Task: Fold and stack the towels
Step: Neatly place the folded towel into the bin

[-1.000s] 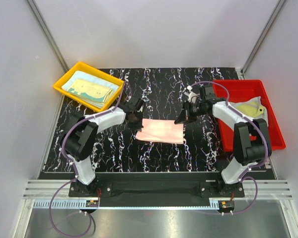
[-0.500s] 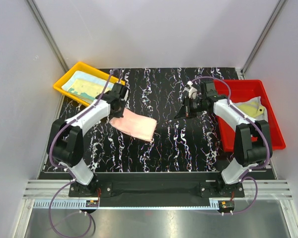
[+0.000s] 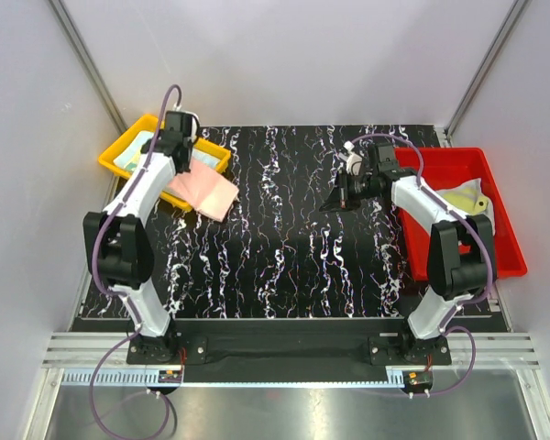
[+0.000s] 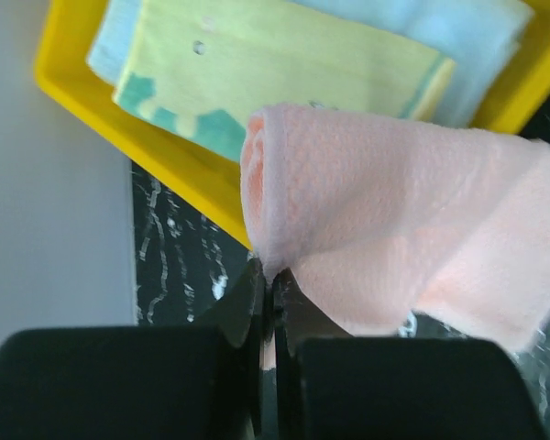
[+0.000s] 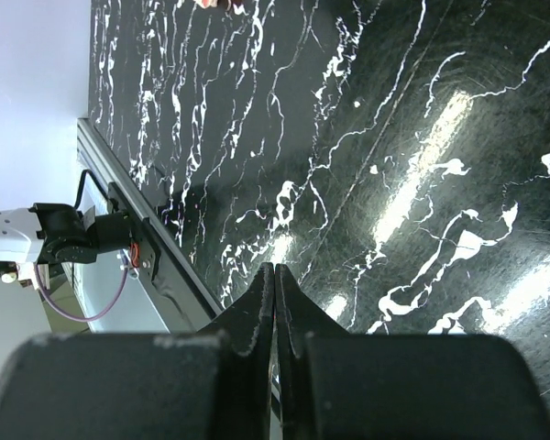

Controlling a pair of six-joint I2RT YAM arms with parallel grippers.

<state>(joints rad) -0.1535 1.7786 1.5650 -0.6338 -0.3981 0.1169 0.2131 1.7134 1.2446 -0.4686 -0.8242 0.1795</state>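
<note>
Holding pink towel (image 4: 394, 229) at tray (image 4: 156, 160) rim, left gripper (image 4: 268, 275) clamped on edge. Lower square onto stack (image 4: 284, 64). Right gripper (image 5: 273, 275) closed, empty.

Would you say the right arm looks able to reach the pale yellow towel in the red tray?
Probably yes: the right hand is shut and empty, and the pale yellow towel lies uncovered in the red tray right beside that arm, with nothing across the way.
</note>
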